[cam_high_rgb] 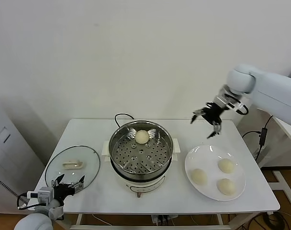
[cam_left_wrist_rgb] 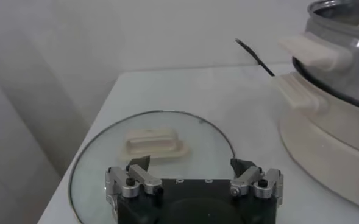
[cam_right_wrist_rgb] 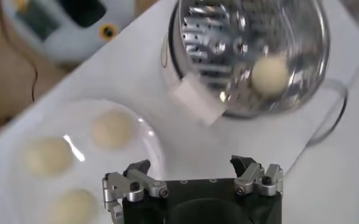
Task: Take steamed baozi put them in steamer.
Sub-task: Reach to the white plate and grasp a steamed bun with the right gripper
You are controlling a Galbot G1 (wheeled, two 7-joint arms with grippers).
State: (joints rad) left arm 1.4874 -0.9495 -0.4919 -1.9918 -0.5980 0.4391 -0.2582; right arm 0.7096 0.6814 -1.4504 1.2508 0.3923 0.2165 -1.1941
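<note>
White desk [cam_high_rgb: 88, 129] carries steamer [cam_high_rgb: 141, 154], one baozi [cam_high_rgb: 142, 136] inside; three baozi [cam_high_rgb: 226, 166] wait on plate [cam_high_rgb: 193, 162]. We hover right pincer [cam_high_rgb: 206, 120] spread, empty, above plate's far edge. Left pincer [cam_high_rgb: 68, 184] open, idle by glass lid [cam_high_rgb: 72, 164].

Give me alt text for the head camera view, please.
One baozi sits in the steel steamer mid-table; three more wait on a white plate to its right. The open right gripper hovers above the plate, the open left gripper by a glass lid.
</note>
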